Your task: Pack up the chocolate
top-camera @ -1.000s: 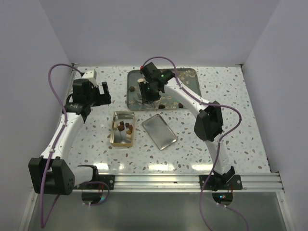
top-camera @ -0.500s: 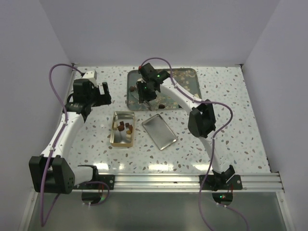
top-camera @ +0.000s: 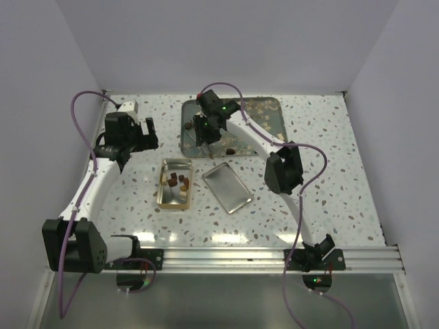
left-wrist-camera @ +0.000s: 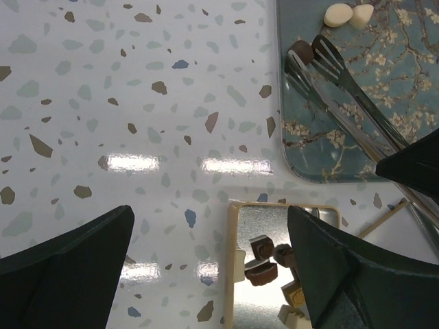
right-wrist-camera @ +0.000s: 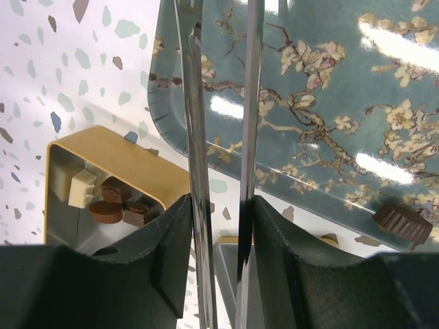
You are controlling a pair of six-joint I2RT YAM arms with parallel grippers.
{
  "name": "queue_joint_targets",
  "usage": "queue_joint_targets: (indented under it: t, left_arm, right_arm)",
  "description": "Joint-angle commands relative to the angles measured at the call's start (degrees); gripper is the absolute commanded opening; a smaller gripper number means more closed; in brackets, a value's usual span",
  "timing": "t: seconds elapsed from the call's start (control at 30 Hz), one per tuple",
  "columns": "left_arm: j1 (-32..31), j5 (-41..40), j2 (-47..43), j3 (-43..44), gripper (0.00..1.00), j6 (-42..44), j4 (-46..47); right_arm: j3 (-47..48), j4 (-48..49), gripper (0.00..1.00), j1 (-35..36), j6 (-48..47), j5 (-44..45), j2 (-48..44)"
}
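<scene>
Several pieces of chocolate lie in the open gold tin, also seen as brown and cream lumps in the left wrist view. My right gripper hangs over the left part of the teal tray, shut on metal tongs. The tong tips sit around a dark chocolate on the tray; whether they pinch it I cannot tell. Two cream chocolates lie just beyond. Another dark chocolate rests near the tray's front edge. My left gripper hovers open, left of the tray.
The tin's silver lid lies flat to the right of the tin, in front of the tray. Walls close the table at the back and on both sides. A metal rail runs along the near edge.
My right arm has come down a little, lowering the tongs over the tray's left part. The left arm has not moved.
</scene>
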Motion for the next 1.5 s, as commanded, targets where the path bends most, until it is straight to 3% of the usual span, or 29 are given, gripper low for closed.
queue_joint_targets:
  t: [0.0, 0.13, 0.43, 1.07, 1.27, 1.47]
  left_arm:
    - [0.6, -0.2, 0.3, 1.9, 1.00, 0.6, 1.5]
    - [0.6, -0.2, 0.3, 1.7, 1.00, 0.6, 1.6]
    - [0.6, -0.3, -0.1, 1.7, 1.00, 0.6, 1.4]
    - [0.6, 1.1, -0.4, 2.5, 1.00, 0.0, 1.2]
    - [0.6, 1.8, -0.6, 2.5, 1.00, -0.3, 1.0]
    - [0.6, 1.3, -1.5, 2.1, 1.00, -0.1, 0.6]
  right_arm:
    - [3.4, 1.7, 0.42, -0.4, 0.8, -2.3, 0.7]
    - [4.9, 1.6, 0.41, -0.4, 1.2, -2.5, 2.3]
    - [2.6, 1.5, 0.26, -0.7, 0.7, -1.1, 0.9]
    - [-13.7, -3.1, 0.25, -1.0, -5.7, -2.5, -27.0]
    - [-19.5, -5.8, 0.25, 3.6, -6.5, -5.6, -32.6]
    - [-25.4, -5.8, 0.25, 13.3, -3.8, -6.1, -35.0]
